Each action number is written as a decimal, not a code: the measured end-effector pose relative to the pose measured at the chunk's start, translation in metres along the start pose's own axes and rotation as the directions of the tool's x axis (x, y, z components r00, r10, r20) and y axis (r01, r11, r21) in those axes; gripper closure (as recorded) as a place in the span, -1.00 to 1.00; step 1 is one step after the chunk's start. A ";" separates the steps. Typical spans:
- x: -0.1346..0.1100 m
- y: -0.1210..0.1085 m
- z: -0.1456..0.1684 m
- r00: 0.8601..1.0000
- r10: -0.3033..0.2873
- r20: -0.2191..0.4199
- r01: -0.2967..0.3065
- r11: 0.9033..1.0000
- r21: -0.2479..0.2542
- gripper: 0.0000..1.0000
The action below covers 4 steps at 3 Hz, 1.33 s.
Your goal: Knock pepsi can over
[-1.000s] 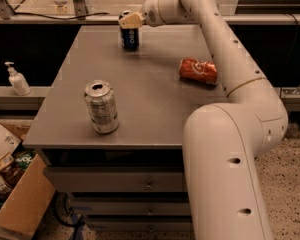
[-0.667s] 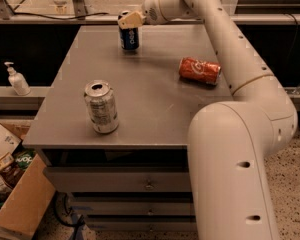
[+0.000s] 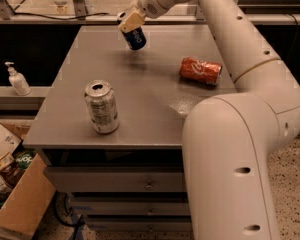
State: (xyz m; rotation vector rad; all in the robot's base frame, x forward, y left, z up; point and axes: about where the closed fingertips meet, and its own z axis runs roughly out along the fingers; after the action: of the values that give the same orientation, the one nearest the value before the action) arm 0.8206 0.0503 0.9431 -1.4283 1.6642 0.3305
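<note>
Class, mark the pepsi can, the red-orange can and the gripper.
pepsi can (image 3: pixel 136 38), camera view, blue side wall.
red-orange can (image 3: pixel 200 70), camera view, side wall.
gripper (image 3: pixel 130 21), camera view, tip, at the pepsi can's top.

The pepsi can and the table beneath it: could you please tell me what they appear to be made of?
The pepsi can, tilted with the gripper at its top end, looks like thin aluminium, with a glossy dark blue printed coat. The table seems matte grey laminate or painted metal; its dull, soft sheen leaves that open.
</note>
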 end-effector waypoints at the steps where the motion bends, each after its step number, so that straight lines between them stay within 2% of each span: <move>1: 0.005 0.008 -0.004 0.974 -0.185 -0.130 0.181 0.983 -0.038 1.00; 2: 0.018 0.019 -0.001 0.902 -0.354 -0.248 0.328 0.934 -0.142 1.00; 3: 0.033 0.038 0.002 0.835 -0.471 -0.285 0.397 0.874 -0.281 1.00; 4: 0.048 0.062 0.005 0.791 -0.552 -0.262 0.419 0.802 -0.426 1.00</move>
State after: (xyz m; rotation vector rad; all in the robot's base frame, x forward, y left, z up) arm 0.7704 0.0409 0.8832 -2.2543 1.4807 0.0443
